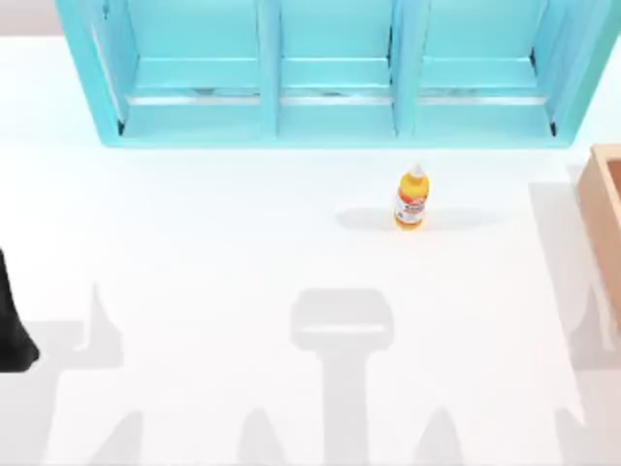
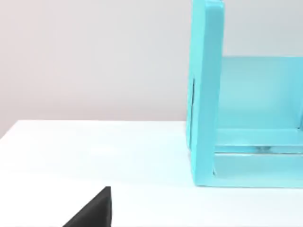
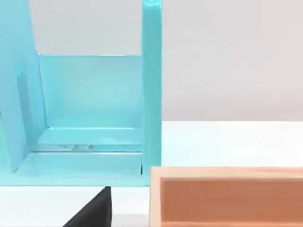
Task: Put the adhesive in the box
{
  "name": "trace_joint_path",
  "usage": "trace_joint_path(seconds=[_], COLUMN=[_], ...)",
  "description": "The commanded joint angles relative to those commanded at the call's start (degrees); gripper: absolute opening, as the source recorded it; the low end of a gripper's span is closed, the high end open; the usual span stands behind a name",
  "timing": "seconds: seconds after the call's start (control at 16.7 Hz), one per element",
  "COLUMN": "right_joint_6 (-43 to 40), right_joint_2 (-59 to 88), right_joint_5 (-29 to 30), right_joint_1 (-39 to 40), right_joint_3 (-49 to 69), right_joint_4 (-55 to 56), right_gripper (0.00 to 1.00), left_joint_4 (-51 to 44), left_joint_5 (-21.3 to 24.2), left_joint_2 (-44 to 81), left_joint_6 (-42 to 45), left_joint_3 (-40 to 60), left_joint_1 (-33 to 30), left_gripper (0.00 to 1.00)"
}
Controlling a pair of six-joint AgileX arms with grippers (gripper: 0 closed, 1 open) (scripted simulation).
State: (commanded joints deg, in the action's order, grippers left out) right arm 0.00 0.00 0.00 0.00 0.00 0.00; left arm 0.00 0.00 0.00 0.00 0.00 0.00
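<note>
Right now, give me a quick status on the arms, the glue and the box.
Left arm parked at table's left edge. Adhesive upright on table, in front of teal shelf unit, untouched. Box at right edge, apart from it. Nothing between them.

One adhesive [image 1: 411, 198] — one box [image 1: 605, 209] — one shelf unit [image 1: 335, 73]

Light was bright and even across my white bench [image 1: 194, 233], nearly washing it out. Soft grey shadows lay along the near edge in the top view, a broad T-shaped one at centre and jagged ones toward both corners. The adhesive [image 1: 411, 198] cast a faint shadow stretched to both sides. The shelf [image 1: 335, 73] showed pale glare streaks on its bay floors. Edges looked slightly soft everywhere, with no bending at the borders. In both wrist views the back wall was a flat, dull grey.
</note>
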Motion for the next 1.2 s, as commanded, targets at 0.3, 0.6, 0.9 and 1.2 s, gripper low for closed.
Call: trace_joint_path(seconds=[0.3,0.6,0.9,1.2], right_joint_6=[-1.98,-11.62,-27.02,-45.51], right_joint_2=[3.33,19.35,44.09,72.81], right_joint_5=[-1.77,-9.61,-21.13,-34.46], right_joint_1=[0.44,1.84,2.99,3.10], right_joint_3=[2.17,12.41,28.45,47.65], right_joint_4=[-1.05,-6.91,-16.90,-28.59], right_gripper=[1.00,1.00,1.00,1.00], left_joint_4=[0.00,0.00,0.00,0.00], left_joint_5=[0.00,0.00,0.00,0.00], left_joint_2=[0.00,0.00,0.00,0.00], left_joint_6=[0.00,0.00,0.00,0.00], left_joint_3=[0.00,0.00,0.00,0.00], left_joint_1=[0.00,0.00,0.00,0.00], left_gripper=[1.00,1.00,1.00,1.00])
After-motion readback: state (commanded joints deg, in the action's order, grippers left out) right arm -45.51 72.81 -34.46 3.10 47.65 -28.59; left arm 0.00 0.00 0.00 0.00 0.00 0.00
